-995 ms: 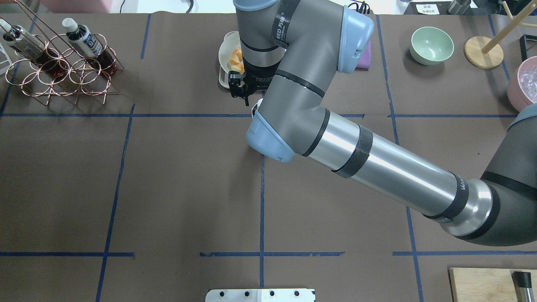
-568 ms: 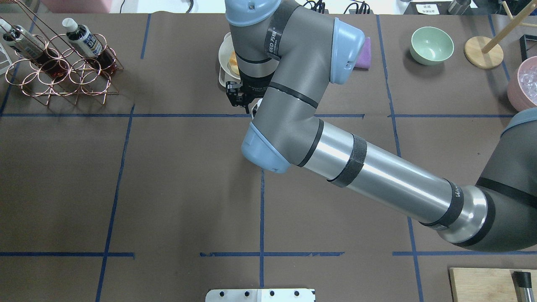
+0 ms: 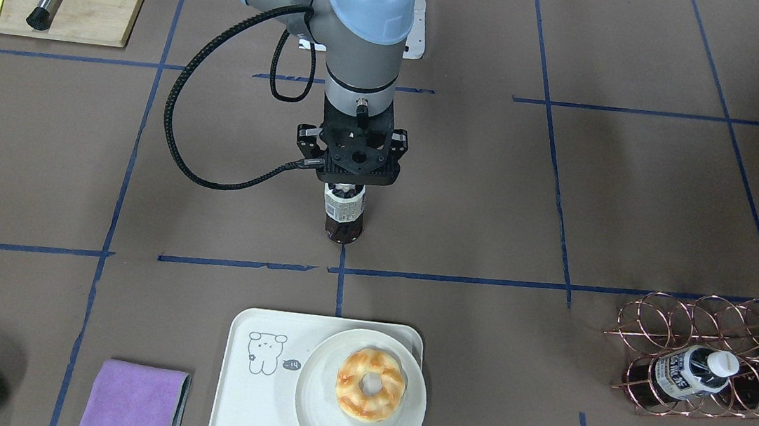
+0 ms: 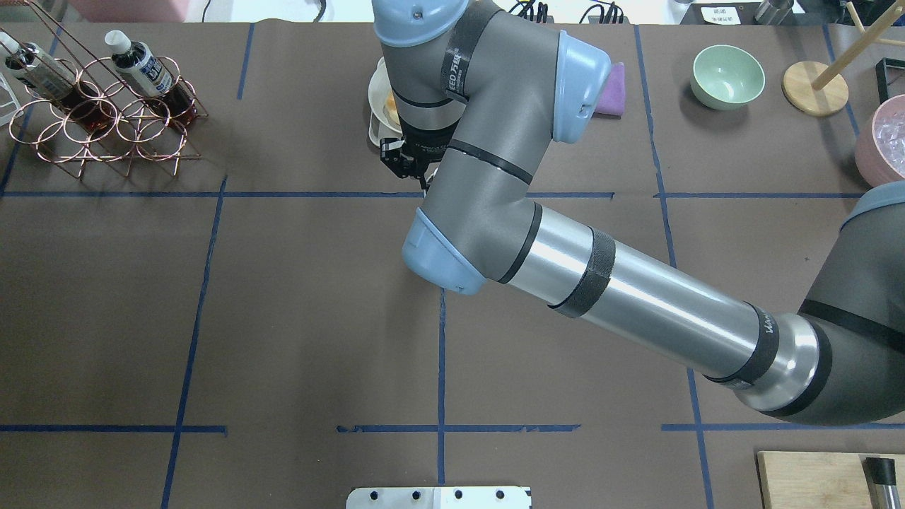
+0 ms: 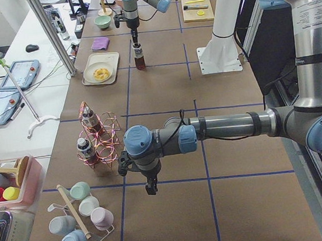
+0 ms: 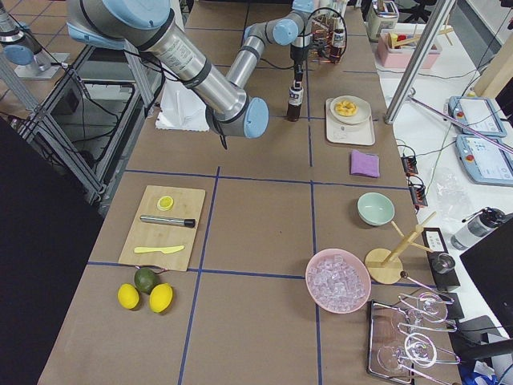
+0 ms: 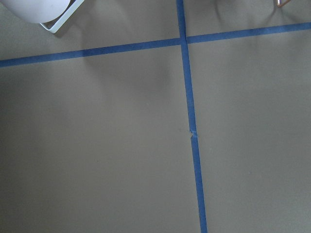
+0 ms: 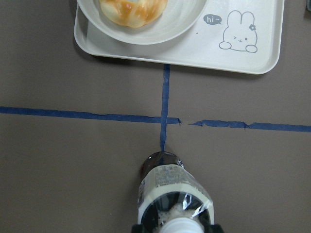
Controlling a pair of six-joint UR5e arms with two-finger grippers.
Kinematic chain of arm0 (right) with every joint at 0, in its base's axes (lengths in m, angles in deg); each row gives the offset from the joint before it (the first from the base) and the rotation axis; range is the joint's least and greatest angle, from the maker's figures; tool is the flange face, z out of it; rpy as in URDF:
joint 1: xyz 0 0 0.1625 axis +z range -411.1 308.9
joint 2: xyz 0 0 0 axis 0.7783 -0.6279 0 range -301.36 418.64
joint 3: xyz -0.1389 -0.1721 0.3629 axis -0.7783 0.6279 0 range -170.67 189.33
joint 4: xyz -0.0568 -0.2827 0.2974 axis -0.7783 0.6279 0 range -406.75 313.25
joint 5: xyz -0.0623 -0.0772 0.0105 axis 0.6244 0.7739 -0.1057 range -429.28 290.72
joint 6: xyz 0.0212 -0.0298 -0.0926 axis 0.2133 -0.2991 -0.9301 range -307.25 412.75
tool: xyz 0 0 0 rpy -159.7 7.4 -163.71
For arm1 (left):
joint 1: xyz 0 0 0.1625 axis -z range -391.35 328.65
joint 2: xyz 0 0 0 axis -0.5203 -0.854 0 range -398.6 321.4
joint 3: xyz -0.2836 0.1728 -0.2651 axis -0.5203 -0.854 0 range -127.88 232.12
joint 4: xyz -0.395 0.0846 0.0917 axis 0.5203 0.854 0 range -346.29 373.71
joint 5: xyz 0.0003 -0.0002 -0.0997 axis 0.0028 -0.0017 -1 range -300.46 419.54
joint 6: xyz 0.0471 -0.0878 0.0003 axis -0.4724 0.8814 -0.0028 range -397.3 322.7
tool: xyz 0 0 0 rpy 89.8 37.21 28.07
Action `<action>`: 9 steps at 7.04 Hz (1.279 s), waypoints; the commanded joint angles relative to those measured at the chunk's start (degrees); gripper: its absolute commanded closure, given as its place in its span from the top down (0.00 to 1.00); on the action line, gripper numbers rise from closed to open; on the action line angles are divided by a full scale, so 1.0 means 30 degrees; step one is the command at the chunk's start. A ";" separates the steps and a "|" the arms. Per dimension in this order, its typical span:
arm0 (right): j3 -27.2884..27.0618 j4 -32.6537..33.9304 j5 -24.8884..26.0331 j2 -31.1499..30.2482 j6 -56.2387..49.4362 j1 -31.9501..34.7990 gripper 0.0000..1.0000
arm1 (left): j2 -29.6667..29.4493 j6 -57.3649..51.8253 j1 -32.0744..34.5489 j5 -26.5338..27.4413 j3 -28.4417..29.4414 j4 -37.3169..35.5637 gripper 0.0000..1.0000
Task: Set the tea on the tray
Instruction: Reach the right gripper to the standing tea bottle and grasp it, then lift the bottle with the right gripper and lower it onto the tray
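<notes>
- Grips tea [image 3: 343,213] upright by the neck in the closed right hand [image 3: 347,183], short of the tray [image 3: 240,396].
- Hangs left hand [image 5: 151,187] above the desk [image 5: 179,218]; grip state impossible to tell.

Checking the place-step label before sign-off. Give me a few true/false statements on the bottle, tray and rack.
1. The right gripper holds the tea bottle upright by its top. True.
2. The plate on the tray holds a doughnut. True.
3. The tea bottle stands on the tray. False: it is short of the tray, across a blue tape line.
4. The wire rack is empty. False: two more bottles lie in it.
</notes>
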 commanded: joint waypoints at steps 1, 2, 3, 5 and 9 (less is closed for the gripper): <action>-0.0025 -0.0077 0.0212 -0.0012 -0.0032 0.0031 0.55 | 0.0019 0.0000 0.0000 0.0000 0.0000 0.0000 1.00; 0.0004 -0.0077 0.0474 0.0017 -0.0177 0.0031 0.55 | 0.0019 0.0000 0.0000 0.0000 0.0000 0.0000 1.00; 0.0004 -0.0077 0.0476 0.0017 -0.0178 0.0031 0.55 | 0.0019 0.0000 0.0000 0.0000 0.0000 0.0000 1.00; -0.0025 -0.0077 0.0505 -0.0012 -0.0178 0.0031 0.31 | -0.0010 0.0000 0.0000 0.0000 0.0000 0.0000 1.00; -0.0114 0.0011 0.0360 0.0338 -0.0207 0.1369 0.00 | 0.0019 0.0000 0.0000 0.0000 0.0000 0.0000 1.00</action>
